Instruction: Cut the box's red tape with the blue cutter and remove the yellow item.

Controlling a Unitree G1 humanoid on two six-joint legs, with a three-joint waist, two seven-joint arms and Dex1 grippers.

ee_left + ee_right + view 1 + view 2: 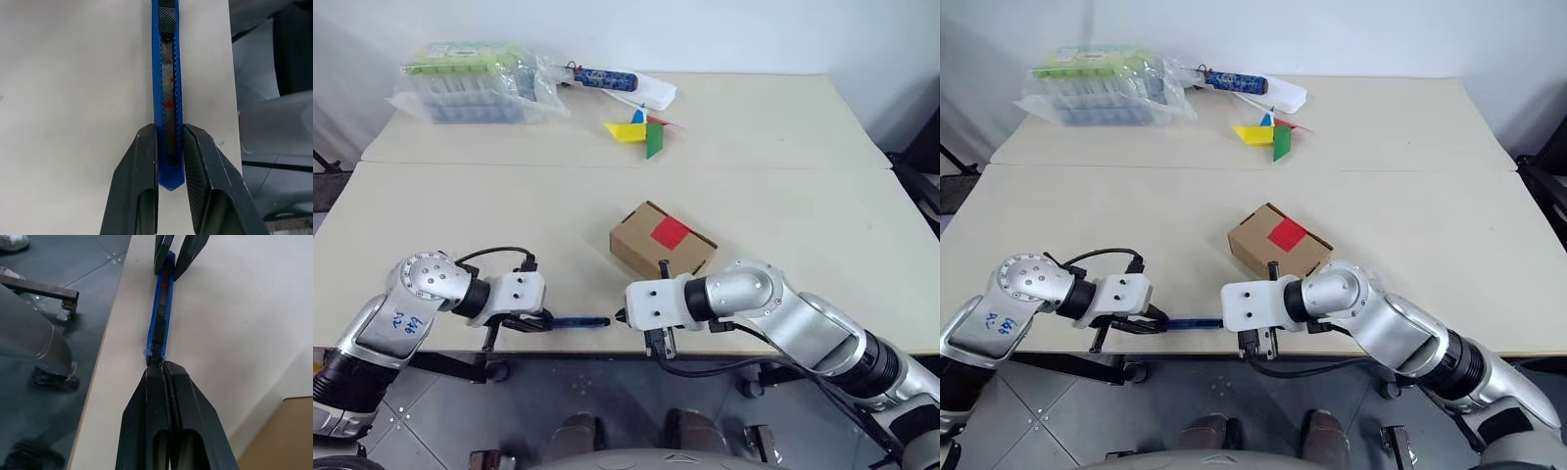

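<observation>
The brown box (644, 253) sits on the table near its front, with the red tape (670, 231) across its top. The blue cutter (579, 321) lies level just above the table's front edge, between my two grippers. My left gripper (168, 129) is shut on the cutter's front end (166, 88). My right gripper (162, 363) is shut, and its fingertips are just short of the cutter's other end (161, 318). That gripper (619, 318) hangs just in front of the box. The yellow item is hidden.
At the back left lies a clear plastic package with green labels (475, 83), and beside it a blue-patterned tube (607, 78). A multicoloured paper pinwheel (641, 132) lies behind the box. The table's front edge (460, 348) runs right under both grippers.
</observation>
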